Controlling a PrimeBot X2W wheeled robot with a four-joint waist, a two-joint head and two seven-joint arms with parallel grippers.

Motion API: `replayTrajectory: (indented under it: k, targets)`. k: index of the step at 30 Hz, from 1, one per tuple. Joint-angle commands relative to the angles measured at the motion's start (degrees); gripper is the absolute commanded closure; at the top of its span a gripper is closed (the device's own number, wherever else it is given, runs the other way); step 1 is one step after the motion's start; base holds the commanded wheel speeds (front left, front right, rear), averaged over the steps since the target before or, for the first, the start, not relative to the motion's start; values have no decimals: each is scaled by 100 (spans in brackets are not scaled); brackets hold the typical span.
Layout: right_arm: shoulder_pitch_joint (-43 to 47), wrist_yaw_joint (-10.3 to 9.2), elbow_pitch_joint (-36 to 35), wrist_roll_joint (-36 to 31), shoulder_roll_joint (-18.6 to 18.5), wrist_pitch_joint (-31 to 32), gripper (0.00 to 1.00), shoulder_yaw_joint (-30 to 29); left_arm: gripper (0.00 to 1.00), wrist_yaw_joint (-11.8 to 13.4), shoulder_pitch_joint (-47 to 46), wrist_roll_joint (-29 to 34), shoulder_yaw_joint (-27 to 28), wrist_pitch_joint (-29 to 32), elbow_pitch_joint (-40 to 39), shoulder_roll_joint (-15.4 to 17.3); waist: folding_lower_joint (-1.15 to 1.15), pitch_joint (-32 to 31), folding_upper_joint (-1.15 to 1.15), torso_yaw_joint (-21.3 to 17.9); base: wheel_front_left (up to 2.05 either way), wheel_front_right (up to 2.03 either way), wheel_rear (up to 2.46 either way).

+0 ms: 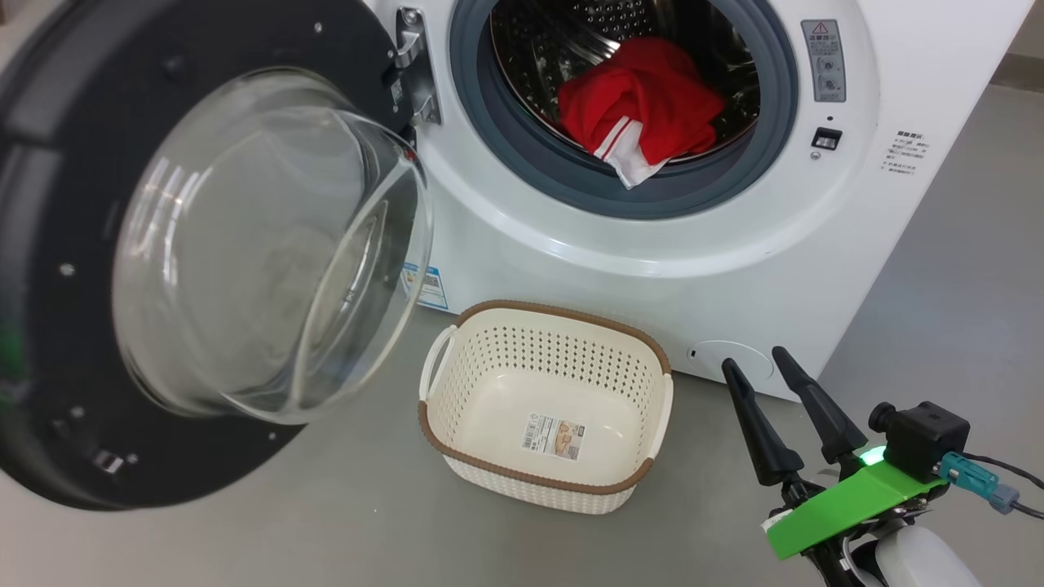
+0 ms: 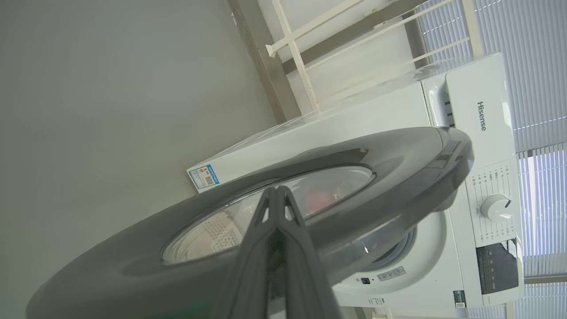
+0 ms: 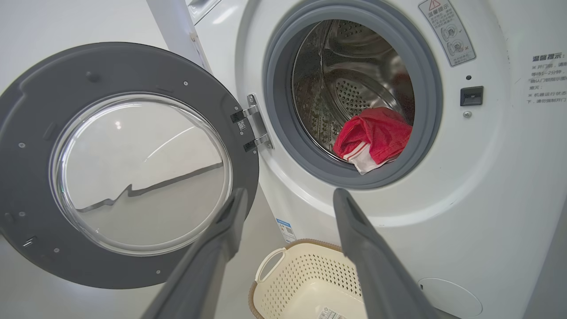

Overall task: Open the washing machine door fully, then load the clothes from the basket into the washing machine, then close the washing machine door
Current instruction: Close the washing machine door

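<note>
Nearest the head camera, at the lower right, the right jaws stood wide apart with nothing between them. Their two dark fingers [image 1: 758, 432] pointed up at the lower front of the machine, above a green bracket [image 1: 848, 501] at the wrist.

Just left of them the basket [image 1: 563, 311] sat upright on the grey floor [image 1: 326, 522], close in front of the washing machine [image 1: 652, 269]. Its label sticker [image 1: 555, 438] showed plainly on the bottom. On the right wrist camera I saw the basket [image 3: 283, 283] low between those fingers [image 3: 221, 248].

Left of the basket, the washing machine door [image 1: 49, 244] hung wide open on its hinge [image 1: 416, 65], its inner face and clear glass bowl [image 1: 269, 244] turned toward me.

On the left wrist camera the left jaws were pressed together, fingers [image 2: 277, 248] tip to tip and clamped on nothing. They were aimed at the outer face of the door [image 2: 390, 177] — I could not tell whether the tips touched it.

Farther back, past the grey gasket [image 1: 506, 155], the clothes [image 1: 640, 102] lay bunched in the steel drum [image 1: 571, 33], low and toward the front. They were red, with a white striped panel spilling forward onto the gasket's lower lip. The right wrist camera gave the same heap [image 3: 374, 137] at the bottom right of the opening — inside the machine, well apart from the basket below.
</note>
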Motion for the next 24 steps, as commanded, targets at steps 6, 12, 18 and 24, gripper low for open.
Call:
replayTrajectory:
  k: [6, 12, 18, 24]
  targets:
    - [-71, 9, -125, -41, 30, -26, 0, 129, 100, -73, 281, -206, -112, 553, -575, 50, 0, -84, 0, -10, 0, 0, 0]
    - [-23, 9, -117, -34, 62, -26, 0, 134, 100, 78, 540, -403, -177, 915, -1160, -147, 0, -161, 0, -28, 0, 0, 0]
    - [-3, 9, -118, -26, 75, -26, 0, 155, 100, 227, 716, -562, -240, 1165, -1664, -325, 0, -211, 0, -69, 0, 0, 0]
    - [7, 9, -134, -22, 72, -26, 0, 139, 100, 337, 840, -689, -352, 1360, -2091, -517, 0, -210, 0, -136, 0, 0, 0]
